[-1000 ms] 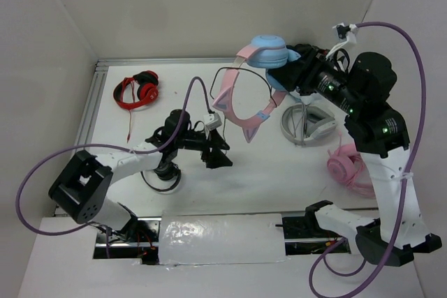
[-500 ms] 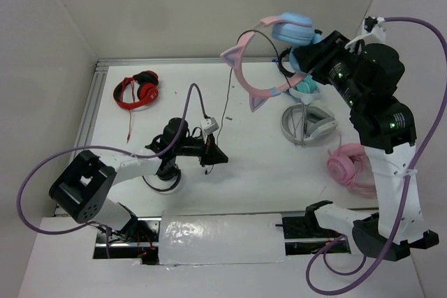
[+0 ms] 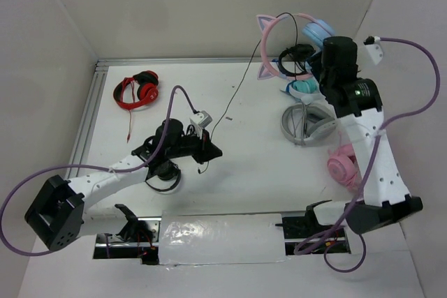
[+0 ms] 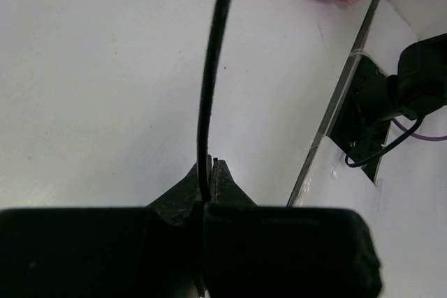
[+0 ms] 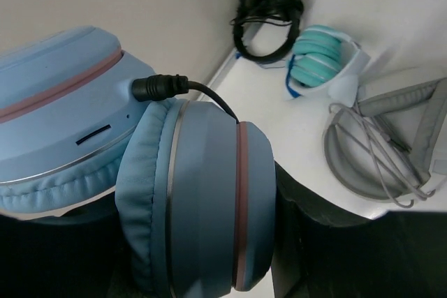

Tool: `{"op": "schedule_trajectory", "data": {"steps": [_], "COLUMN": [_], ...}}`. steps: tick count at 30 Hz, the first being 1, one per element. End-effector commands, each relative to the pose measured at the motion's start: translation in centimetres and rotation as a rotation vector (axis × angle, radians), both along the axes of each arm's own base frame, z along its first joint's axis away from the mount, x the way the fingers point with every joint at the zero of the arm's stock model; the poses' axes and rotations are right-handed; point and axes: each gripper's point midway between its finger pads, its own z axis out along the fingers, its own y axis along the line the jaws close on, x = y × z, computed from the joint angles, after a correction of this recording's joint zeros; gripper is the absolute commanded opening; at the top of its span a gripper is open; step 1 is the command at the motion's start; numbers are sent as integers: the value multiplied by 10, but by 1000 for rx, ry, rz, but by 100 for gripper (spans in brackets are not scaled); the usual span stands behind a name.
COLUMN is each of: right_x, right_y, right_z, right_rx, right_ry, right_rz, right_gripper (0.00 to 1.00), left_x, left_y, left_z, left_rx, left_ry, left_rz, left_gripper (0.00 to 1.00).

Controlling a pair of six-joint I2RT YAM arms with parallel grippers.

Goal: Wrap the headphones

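Observation:
The headphones (image 3: 279, 36) hang in the air at the back right, with a pink cat-eared headband and light-blue ear cups (image 3: 318, 33). My right gripper (image 3: 316, 54) is shut on one cup. In the right wrist view that blue cup (image 5: 202, 200) fills the space between the dark fingers (image 5: 318, 218), and the cable plug (image 5: 159, 87) enters just above it. The thin black cable (image 3: 236, 90) runs down and left to my left gripper (image 3: 209, 151). In the left wrist view the cable (image 4: 211, 68) drops straight into the left gripper (image 4: 209, 172), which is shut on it.
Red-and-black headphones (image 3: 137, 90) lie at the back left. Near the right arm are grey headphones (image 3: 307, 123), teal ones (image 3: 304, 88), black ones (image 3: 293, 57) and all-pink ones (image 3: 347, 169). The back wall stands close behind the raised headphones.
My left gripper has shut on the cable and slid slightly left. The right arm has swung the headphones down, back and to the right, turning the headband upright.

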Motion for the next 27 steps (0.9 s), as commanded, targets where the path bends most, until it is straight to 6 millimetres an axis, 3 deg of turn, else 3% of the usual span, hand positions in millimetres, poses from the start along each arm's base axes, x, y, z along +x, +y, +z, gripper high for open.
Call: {"op": "schedule_trajectory", "data": {"steps": [1, 3, 4, 5, 7, 8, 9, 13, 15, 19, 23, 24, 26, 27], "right_x": [18, 22, 28, 31, 40, 44, 51, 85, 92, 96, 93, 92, 89, 89], "right_y": [-8, -8, -6, -6, -2, -1, 4, 53, 61, 36, 10, 10, 32, 23], "right_z": [4, 0, -16, -17, -37, -35, -56, -61, -56, -32, -30, -35, -36, -35], "right_rx": [49, 14, -22, -21, -73, -42, -53, 44, 16, 4, 53, 65, 119, 132], "right_ry": [-58, -45, 12, 12, 69, 59, 127, 175, 184, 158, 189, 200, 170, 154], "right_rz": [-152, -206, -224, -250, -287, -309, -308, -49, 50, 171, 287, 313, 450, 451], "right_gripper": [0, 0, 0, 0, 0, 0, 0, 0, 0, 0, 0, 0, 0, 0], "left_x": [-6, -9, -17, -19, -31, -34, -38, -39, -38, -27, -24, -24, -22, -19], "left_y": [-4, -4, -8, -9, -9, -10, -13, -16, -16, -1, 17, 17, 12, 10], "left_z": [13, 13, 17, 19, 20, 24, 26, 17, 10, -3, -5, -5, -5, -6], "left_rx": [50, 88, 93, 100, 143, 143, 141, 157, 173, 197, 154, 145, 122, 120], "left_ry": [41, 51, 46, 44, 62, 64, 66, 86, 95, 98, 96, 88, 68, 65], "left_rz": [46, 63, 50, 56, 60, 58, 47, 60, 60, 173, 196, 191, 176, 178], "left_gripper": [0, 0, 0, 0, 0, 0, 0, 0, 0, 0, 0, 0, 0, 0]}}
